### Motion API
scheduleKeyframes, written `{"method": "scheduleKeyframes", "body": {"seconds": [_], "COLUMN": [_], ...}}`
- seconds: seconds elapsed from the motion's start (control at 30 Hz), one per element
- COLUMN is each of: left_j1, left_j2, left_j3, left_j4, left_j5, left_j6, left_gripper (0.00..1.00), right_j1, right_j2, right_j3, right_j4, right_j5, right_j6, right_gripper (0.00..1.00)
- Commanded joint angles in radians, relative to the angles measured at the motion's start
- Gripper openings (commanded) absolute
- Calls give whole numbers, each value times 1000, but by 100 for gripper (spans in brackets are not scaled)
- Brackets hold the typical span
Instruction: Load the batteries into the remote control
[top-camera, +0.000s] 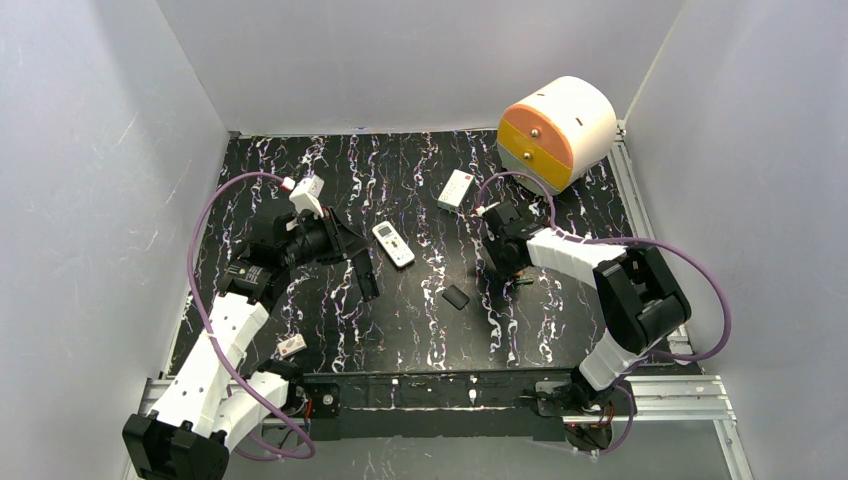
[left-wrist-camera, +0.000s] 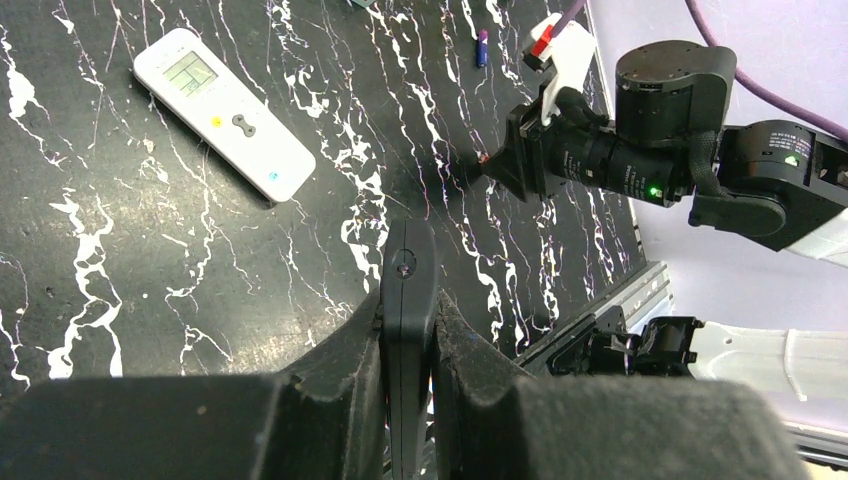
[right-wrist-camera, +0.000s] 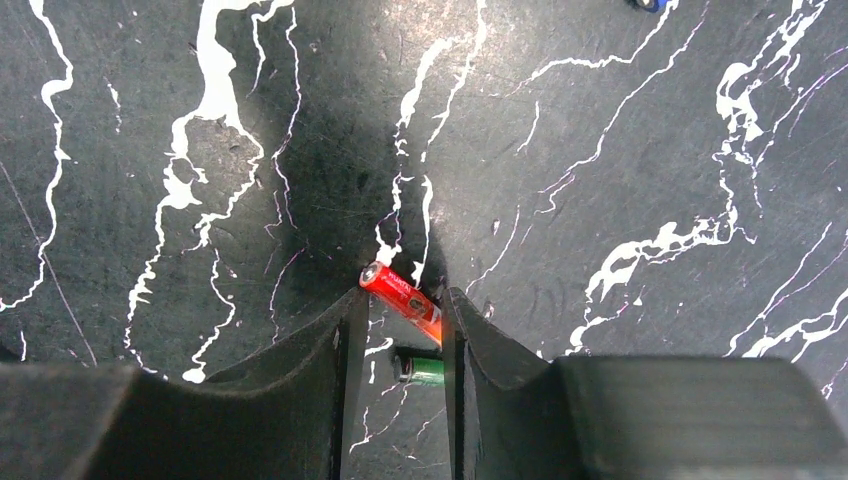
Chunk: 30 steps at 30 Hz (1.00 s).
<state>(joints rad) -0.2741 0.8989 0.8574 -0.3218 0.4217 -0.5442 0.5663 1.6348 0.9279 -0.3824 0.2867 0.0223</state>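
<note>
Diagonally, the red battery sits inside the right hand.

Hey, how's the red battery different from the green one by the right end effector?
The red battery is red-orange with white print; the green battery is green with a dark end. The red battery slants across the gap at the tips of the right end effector, not yet pinched there; the green battery lies crosswise further back, partly hidden by one finger. Both are small slim cylinders.
</note>
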Motion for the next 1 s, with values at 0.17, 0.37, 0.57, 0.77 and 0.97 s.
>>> {"method": "scheduleKeyframes", "body": {"seconds": [0.17, 0.37, 0.57, 0.77, 0.97], "left_j1": [-2, -1, -2, -1, -1], "left_j2": [-4, 3, 5, 13, 11], "left_j3": [-3, -3, -4, -19, -19], "left_j4": [8, 15, 20, 51, 55], "left_j5": [22, 30, 35, 65, 66], "left_j6": [0, -6, -8, -28, -31], "left_gripper": [0, 0, 0, 0, 0], "right_j1": [-35, -40, -41, -40, -40], "right_j2": [55, 106, 112, 109, 127], "right_j3": [37, 65, 64, 55, 38], "right_j4": [-7, -42, -39, -31, -46], "right_j5": [-32, -55, -65, -90, -83], "right_j6": [26, 57, 106, 167, 182], "right_gripper": [39, 21, 18, 37, 28]}}
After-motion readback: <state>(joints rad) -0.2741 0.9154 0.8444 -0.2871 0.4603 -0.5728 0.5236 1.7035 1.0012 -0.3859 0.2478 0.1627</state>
